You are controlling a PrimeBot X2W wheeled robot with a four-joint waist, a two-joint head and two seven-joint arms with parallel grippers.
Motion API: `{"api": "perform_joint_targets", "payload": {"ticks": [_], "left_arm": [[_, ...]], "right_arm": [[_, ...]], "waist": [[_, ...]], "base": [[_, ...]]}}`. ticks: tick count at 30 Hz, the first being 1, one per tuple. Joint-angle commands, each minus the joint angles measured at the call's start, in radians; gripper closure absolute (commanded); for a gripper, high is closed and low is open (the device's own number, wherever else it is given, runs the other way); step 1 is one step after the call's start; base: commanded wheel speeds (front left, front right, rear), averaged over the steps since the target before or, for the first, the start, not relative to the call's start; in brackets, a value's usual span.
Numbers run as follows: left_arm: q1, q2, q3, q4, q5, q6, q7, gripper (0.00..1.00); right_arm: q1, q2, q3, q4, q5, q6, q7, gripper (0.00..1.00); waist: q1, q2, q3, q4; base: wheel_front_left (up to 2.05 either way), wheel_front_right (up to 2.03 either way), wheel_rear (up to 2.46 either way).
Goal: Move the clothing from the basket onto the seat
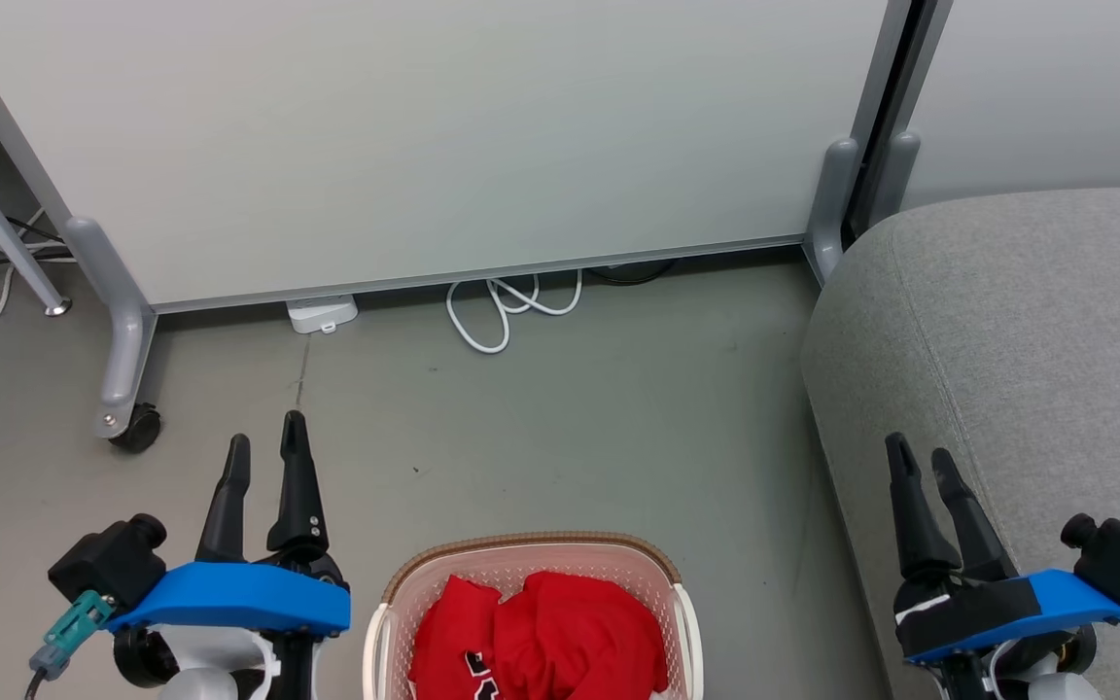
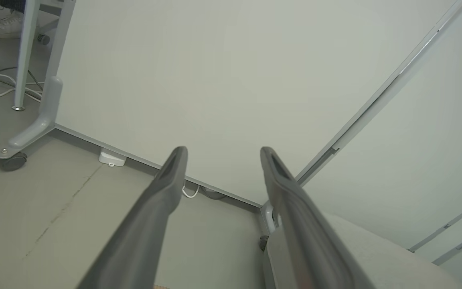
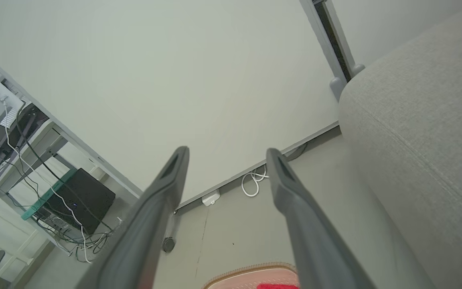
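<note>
- The basket (image 1: 529, 541) sits on the floor (image 1: 560, 418) between the two arms, just left of the seat (image 1: 1027, 331).
- The clothing (image 1: 560, 632) lies heaped inside it, red with a bit of white and black showing. The pile runs out of sight at the bottom, so there may be more than one piece.
- The left gripper (image 1: 266, 433) hangs beside the basket, fingers parted, holding nothing.
- The right gripper (image 1: 920, 450) hovers over the seat's left edge, likewise parted and empty.
- No garment lies on the visible part of the seat, so I judge the whole job is ahead: reach in, lift, carry across.

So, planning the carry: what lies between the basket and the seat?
Only bare grey floor, in the head view, between the basket and the seat.
</note>
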Motion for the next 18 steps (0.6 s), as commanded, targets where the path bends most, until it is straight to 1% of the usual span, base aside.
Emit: {"api": "perform_joint_targets", "payload": {"ticks": [1,18], "left_arm": [[-0.028,0.009,-0.010,-0.010,0.035,0.003,-0.009,0.00],[-0.036,0.028,-0.074,0.014,0.240,0.032,-0.055,0.00]], "right_arm": [[-0.021,-0.007,0.004,-0.010,-0.032,0.003,-0.009,0.00],[-0.021,-0.008,0.016,0.001,-0.234,0.003,-0.056,0.00]], "waist": [[0.0000,0.0000,0.000,0.001],[0.0000,0.0000,0.004,0.011]], "base": [[0.00,0.00,0.00],[0.00,0.00,0.00]]}}
